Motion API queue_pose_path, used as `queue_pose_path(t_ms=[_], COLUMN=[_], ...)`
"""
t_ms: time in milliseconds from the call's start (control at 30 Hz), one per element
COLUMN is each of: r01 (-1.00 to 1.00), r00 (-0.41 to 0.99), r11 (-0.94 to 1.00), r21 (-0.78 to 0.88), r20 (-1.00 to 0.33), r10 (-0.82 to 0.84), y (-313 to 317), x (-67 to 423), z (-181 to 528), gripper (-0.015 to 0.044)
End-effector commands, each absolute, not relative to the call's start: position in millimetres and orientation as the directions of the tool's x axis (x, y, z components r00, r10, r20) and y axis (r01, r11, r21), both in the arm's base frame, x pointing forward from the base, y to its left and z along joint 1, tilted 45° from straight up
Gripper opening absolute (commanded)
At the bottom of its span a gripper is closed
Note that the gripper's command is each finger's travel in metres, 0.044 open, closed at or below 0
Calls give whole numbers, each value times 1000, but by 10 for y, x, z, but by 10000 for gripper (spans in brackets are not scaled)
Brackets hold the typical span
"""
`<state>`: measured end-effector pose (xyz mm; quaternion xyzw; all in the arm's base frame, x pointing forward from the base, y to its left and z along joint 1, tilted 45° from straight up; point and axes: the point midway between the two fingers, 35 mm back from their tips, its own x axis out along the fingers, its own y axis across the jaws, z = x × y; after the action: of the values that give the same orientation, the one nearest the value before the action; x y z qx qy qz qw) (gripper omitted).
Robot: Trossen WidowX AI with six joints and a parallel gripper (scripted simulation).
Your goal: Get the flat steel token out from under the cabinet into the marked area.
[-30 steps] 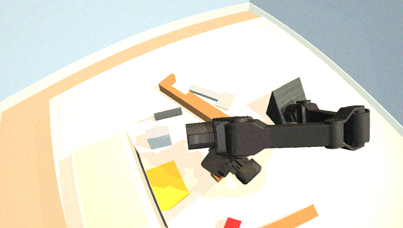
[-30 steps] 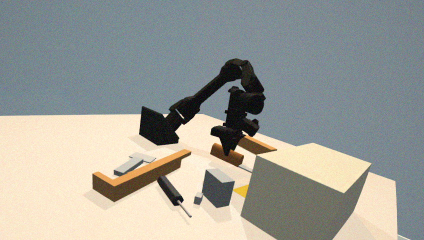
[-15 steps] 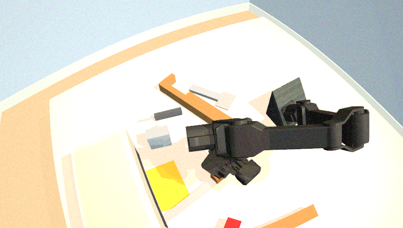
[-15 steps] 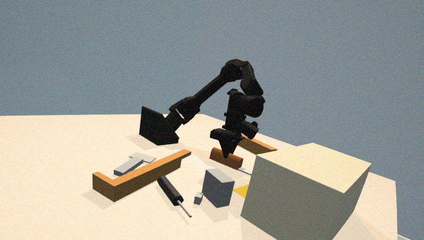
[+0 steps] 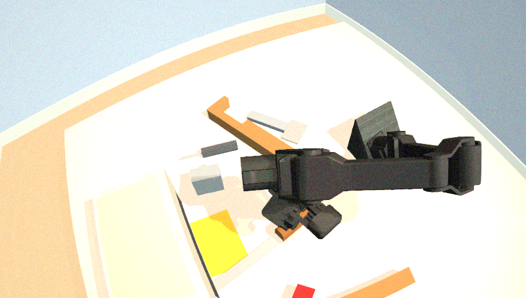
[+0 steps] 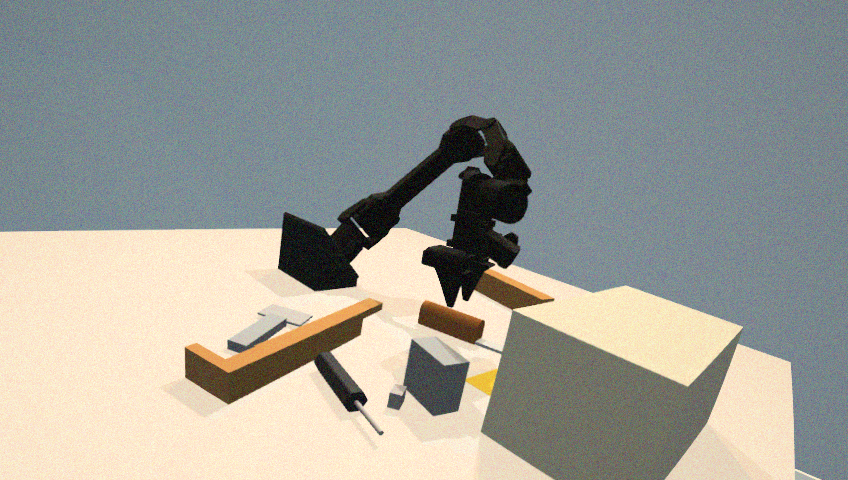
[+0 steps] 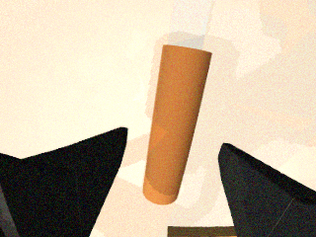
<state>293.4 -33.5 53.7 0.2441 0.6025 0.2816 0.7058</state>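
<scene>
In the exterior view, at the lower left of the frame, you had the L-bar (image 6: 279,350) lying on the counter (image 6: 107,297), with a grey T-piece (image 6: 264,327) just behind it. A dark rod (image 6: 340,380) lay in front of its long arm. Right of that sat a small cube (image 6: 396,395) beside a grey block (image 6: 437,374).

At mid-frame the orange handle (image 6: 451,321) lay on its side on the counter. Your pincer (image 6: 459,300) hung point-down just above it. In the wrist view the fingers stood apart on either side of the handle, with bare counter showing between each finger and it. The pincer was part-way wide and gripped nothing. A pale blade (image 7: 194,0) ran on from the handle's far end toward the top of the frame.

Further right, the yellow patch (image 6: 483,380) showed just in front of the cabinet (image 6: 606,380), which filled the lower right. The token could not be made out in any view, so you could not tell where it lay.
</scene>
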Motion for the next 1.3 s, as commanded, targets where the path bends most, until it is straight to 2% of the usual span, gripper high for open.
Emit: queue_pose_path(t_ms=[0, 133, 467, 500, 733, 900, 1067, 1267], r01=[-104, -101, -104, -104, -104, -109, -109, -110], r00=[111, 103, 124, 124, 124, 102, 101, 102], r11=[727, 726, 732, 732, 732, 727, 726, 725], r21=[679, 680, 673, 673, 674, 678, 678, 680], r20=[-719, -719, -721, -721, -721, -719, -719, -718], r10=[687, 687, 681, 681, 682, 687, 687, 688], y=[-496, -630, -612, -612, -612, -642, -594, -374], x=[2924, 2906, 2931, 2931, 2931, 2625, 2618, 2647], z=[688, 834, 793, 793, 793, 786, 732, 509], gripper=[270, 270, 8, 0, 0, 131, 263, 270])
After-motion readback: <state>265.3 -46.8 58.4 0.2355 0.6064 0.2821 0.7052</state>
